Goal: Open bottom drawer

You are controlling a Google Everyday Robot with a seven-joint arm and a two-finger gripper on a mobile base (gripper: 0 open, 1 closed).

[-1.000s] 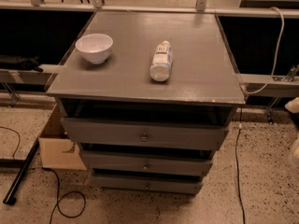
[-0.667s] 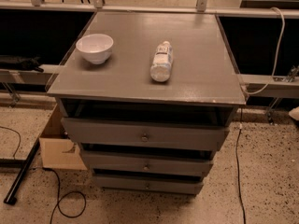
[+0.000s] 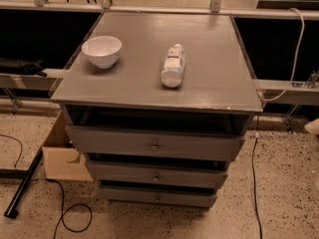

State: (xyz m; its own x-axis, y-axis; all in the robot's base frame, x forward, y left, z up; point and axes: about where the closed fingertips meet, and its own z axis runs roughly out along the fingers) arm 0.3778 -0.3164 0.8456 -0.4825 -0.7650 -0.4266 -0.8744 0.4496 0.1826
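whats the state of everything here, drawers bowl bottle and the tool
top drawer: looks slightly open
middle drawer: looks shut
bottom drawer: not pulled out
white bowl: upright, looks empty
bottle: lying on its side
tool: not in view

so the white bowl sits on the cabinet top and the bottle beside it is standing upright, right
No: the bottle lies on its side, not upright, as the camera view shows. The white bowl does sit on the cabinet top beside it. The gripper is out of view.
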